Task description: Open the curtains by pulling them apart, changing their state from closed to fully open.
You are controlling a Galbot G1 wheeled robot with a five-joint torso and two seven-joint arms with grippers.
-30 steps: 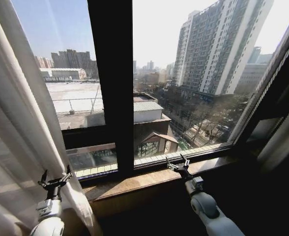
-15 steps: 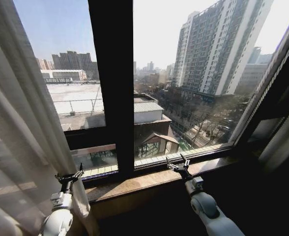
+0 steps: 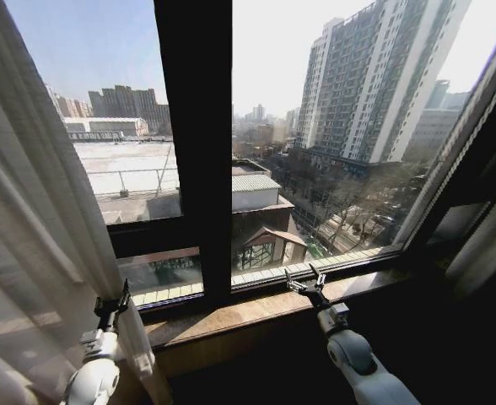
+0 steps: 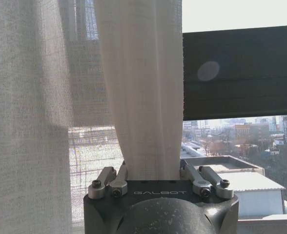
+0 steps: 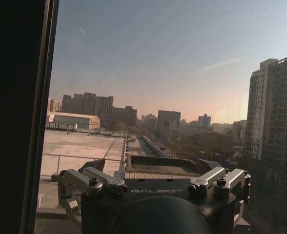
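The left panel of the sheer white curtains (image 3: 37, 228) hangs bunched along the left side of the window. My left gripper (image 3: 113, 301) is low at its inner edge. In the left wrist view a pleated fold of this panel (image 4: 143, 87) lies between the fingers (image 4: 107, 181) of the closing left gripper (image 4: 151, 174). A second pale panel (image 3: 486, 245) hangs at the far right edge. My right gripper (image 3: 303, 281) stands open above the sill, right of the middle, touching no fabric. Beyond the right gripper (image 5: 155, 176) in its wrist view are the glass and the city outside.
A wide dark window post (image 3: 193, 152) splits the glass in the middle. A brown stone sill (image 3: 256, 308) runs below the window, just under both grippers. The dark window frame (image 3: 476, 169) slants along the right side.
The left gripper has shifted right onto the curtain's inner edge fold, then settled slightly lower. The right arm has not moved.
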